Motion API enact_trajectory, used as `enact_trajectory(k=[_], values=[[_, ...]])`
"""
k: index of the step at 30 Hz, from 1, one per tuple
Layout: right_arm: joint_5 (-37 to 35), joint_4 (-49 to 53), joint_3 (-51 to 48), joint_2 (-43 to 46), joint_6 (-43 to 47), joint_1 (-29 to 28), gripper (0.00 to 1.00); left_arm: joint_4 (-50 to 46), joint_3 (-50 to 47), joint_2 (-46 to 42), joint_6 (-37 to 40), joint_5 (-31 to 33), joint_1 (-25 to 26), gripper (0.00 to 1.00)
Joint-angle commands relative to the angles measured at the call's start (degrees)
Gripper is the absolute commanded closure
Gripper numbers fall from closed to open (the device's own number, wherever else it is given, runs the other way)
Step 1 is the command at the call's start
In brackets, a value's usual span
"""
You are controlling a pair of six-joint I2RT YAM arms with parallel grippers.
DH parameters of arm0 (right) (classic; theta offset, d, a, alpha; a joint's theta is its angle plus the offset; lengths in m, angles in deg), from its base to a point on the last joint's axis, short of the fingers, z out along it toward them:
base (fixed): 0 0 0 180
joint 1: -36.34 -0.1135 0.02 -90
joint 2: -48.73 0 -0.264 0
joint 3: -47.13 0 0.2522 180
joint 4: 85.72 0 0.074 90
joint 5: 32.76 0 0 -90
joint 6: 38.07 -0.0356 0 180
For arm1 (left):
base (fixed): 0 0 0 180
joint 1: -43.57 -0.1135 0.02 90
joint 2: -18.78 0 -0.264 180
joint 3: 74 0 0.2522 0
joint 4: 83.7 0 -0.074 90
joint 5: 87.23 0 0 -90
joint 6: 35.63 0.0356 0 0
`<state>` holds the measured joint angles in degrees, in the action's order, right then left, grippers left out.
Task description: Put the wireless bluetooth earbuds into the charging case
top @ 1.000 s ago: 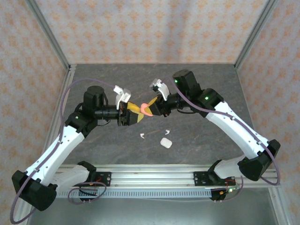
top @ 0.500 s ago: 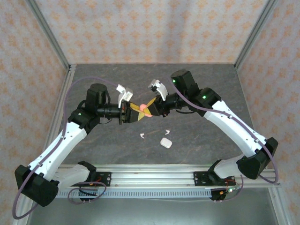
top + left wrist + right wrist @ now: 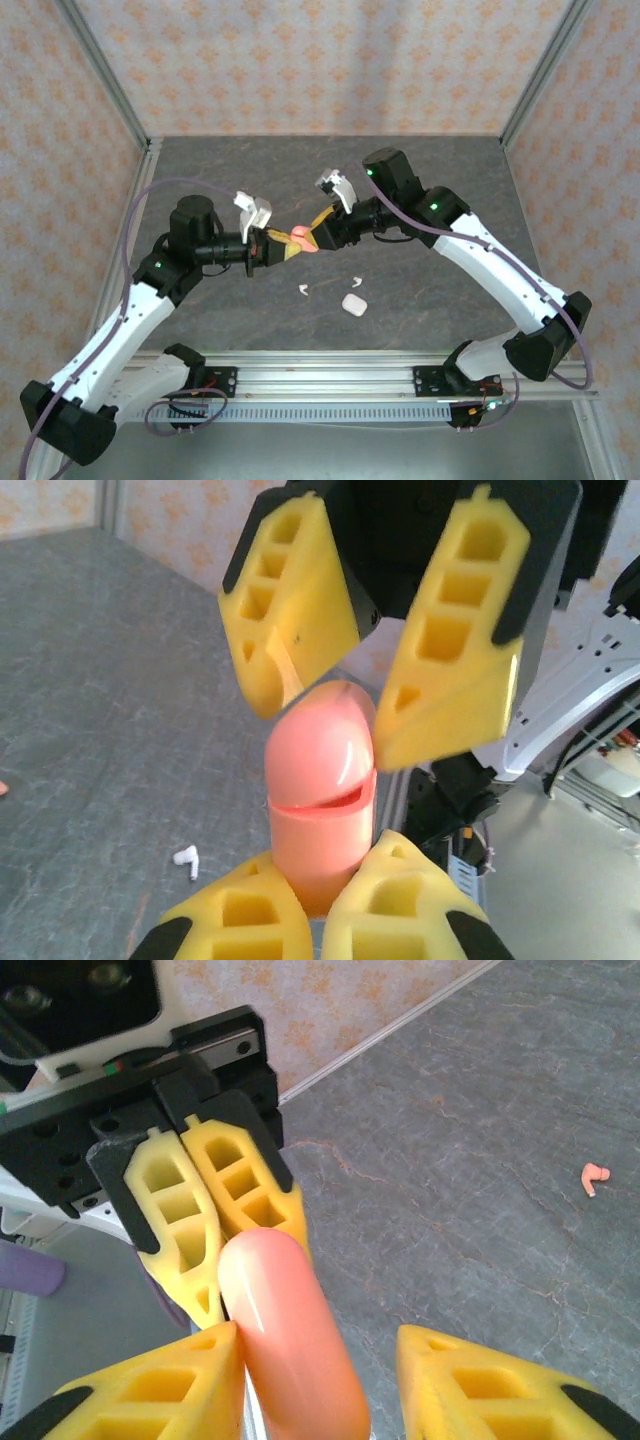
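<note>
Mid-air handover: left gripper (image 3: 283, 246) jaws clamp the coral-pink pebble-shaped charging case (image 3: 320, 810), right gripper (image 3: 318, 230) jaws slack around it; opening its lid (image 3: 322, 745) further likely comes next.

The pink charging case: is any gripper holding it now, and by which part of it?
The left gripper holds the pink charging case, shut on the end below its seam. The right gripper stands open around the other end.

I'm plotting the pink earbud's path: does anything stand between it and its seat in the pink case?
Yes. The pink case is held off the table by the left gripper, and its lid looks only slightly open: that bars the way. The pink earbud lies on the table, nothing visible beside it.
</note>
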<state>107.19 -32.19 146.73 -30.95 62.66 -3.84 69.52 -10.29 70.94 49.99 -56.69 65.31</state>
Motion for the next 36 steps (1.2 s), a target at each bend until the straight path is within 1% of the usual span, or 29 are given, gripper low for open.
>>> enact_trajectory(k=[1, 6, 9, 11, 13, 15, 19, 21, 22, 25, 28, 30, 34, 36], values=[[-2.1, -1.3, 1.6, -1.3, -1.9, 1.3, 0.57, 2.7, -1.5, -4.1, 2.2, 1.2, 0.4, 1.0], [1.1, -2.1, 1.9, -3.4, -4.0, 1.2, 0.54, 1.5, -4.8, -8.3, 3.2, 3.6, 0.4, 1.0], [2.4, -3.7, 1.6, -3.1, -5.6, 1.2, 0.52, -2.0, -5.1, -10.6, 5.0, 8.2, 0.4, 1.0], [2.1, -5.6, 1.2, -2.1, -7.6, 1.2, 0.49, -4.7, -5.2, -11.8, 6.2, 12.6, 0.3, 1.0], [-0.3, -7.3, 1.2, -1.1, -10.6, 1.2, 0.46, -6.9, -5.4, -12.8, 6.9, 17.6, 0.3, 1.0], [-4.3, -7.6, 1.8, -0.5, -13.4, 1.2, 0.44, -7.1, -6.8, -14.3, 6.9, 21.5, 0.3, 1.0], [-15.9, -6.1, 2.0, -2.1, -18.9, 1.2, 0.4, -6.6, -9.8, -17.6, 6.3, 28.2, 0.3, 1.0], [-24.3, -2.8, 2.9, -5.6, -21.5, 1.2, 0.41, -7.5, -10.9, -19.4, 6.3, 32.5, 0.3, 1.0], [-27.1, -0.9, 4.0, -7.6, -22.4, 1.2, 0.43, -8.1, -11.1, -20.1, 6.3, 34.3, 0.3, 1.0], [-33.1, 6.6, 10.0, -16.4, -23.3, 0.5, 0.49, -10.5, -11.2, -22.2, 6.3, 38.4, 0.3, 1.0], [-38.9, 12.0, 18.3, -25.6, -22.1, -1.8, 0.49, -12.2, -11.2, -24.7, 6.2, 41.6, 0.3, 1.0], [-40.1, 13.8, 23.7, -31.3, -21.4, -3.1, 0.49, -13.0, -11.2, -26.2, 6.0, 43.2, 0.3, 1.0], [-39.7, 15.4, 36.3, -43.7, -19.8, -4.4, 0.52, -13.5, -11.9, -28.6, 5.0, 45.1, 0.3, 1.0], [-38.0, 15.5, 42.6, -49.6, -18.9, -4.6, 0.6, -13.0, -12.4, -29.3, 4.3, 45.0, 0.3, 1.0]])
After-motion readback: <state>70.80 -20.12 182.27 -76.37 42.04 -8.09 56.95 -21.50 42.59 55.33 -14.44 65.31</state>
